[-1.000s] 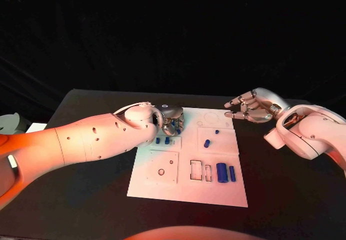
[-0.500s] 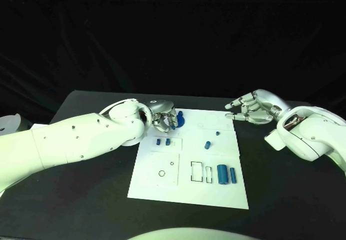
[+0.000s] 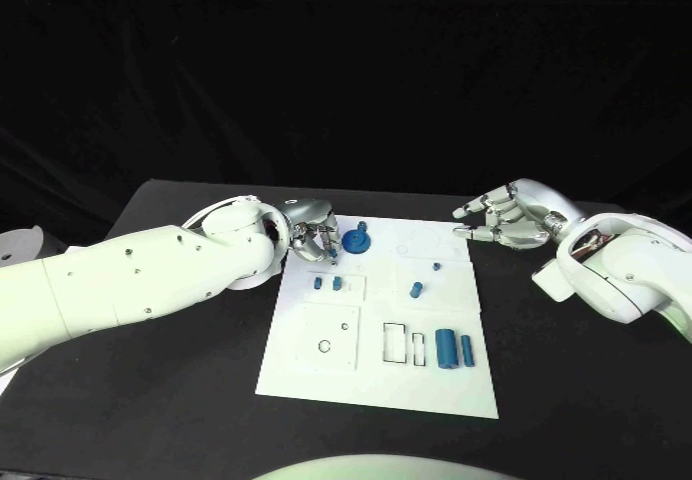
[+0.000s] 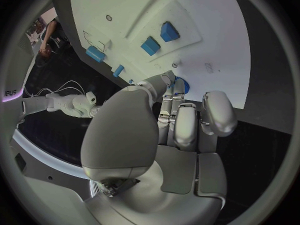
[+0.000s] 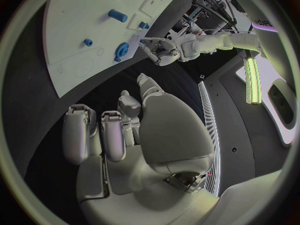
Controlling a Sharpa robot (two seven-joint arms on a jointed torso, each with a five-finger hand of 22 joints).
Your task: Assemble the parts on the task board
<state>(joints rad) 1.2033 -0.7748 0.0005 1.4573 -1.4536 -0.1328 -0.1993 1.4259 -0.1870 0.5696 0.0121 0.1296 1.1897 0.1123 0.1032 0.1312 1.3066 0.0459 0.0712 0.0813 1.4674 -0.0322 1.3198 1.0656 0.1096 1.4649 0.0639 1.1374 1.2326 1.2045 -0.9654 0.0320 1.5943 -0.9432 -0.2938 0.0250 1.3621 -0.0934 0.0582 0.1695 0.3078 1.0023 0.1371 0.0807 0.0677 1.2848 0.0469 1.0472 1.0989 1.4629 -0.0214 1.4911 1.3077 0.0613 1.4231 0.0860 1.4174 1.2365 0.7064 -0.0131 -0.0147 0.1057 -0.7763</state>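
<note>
The white task board (image 3: 378, 380) lies mid-table. A round blue part (image 3: 356, 241) rests near its far left corner, also seen as the round part (image 5: 122, 50) in the right wrist view. My left hand (image 3: 307, 240) hovers just left of that part with fingers partly curled and a small blue piece in them; the part (image 4: 181, 83) peeks past its fingertips. Two small blue blocks (image 3: 326, 284) sit close in front of this hand. My right hand (image 3: 505, 222) hangs beyond the board's far right corner, loosely curled and holding nothing.
More blue parts lie on the board: a tiny peg (image 3: 434, 266), a short piece (image 3: 415, 290) and two cylinders (image 3: 454, 347) beside rectangular outlines. A white object (image 3: 18, 245) sits at the table's far left edge. Black tabletop (image 3: 159, 400) surrounds the board.
My left hand, which was over the round blue part, has drawn back to the left and the part now lies bare on the board. The right hand has barely moved.
</note>
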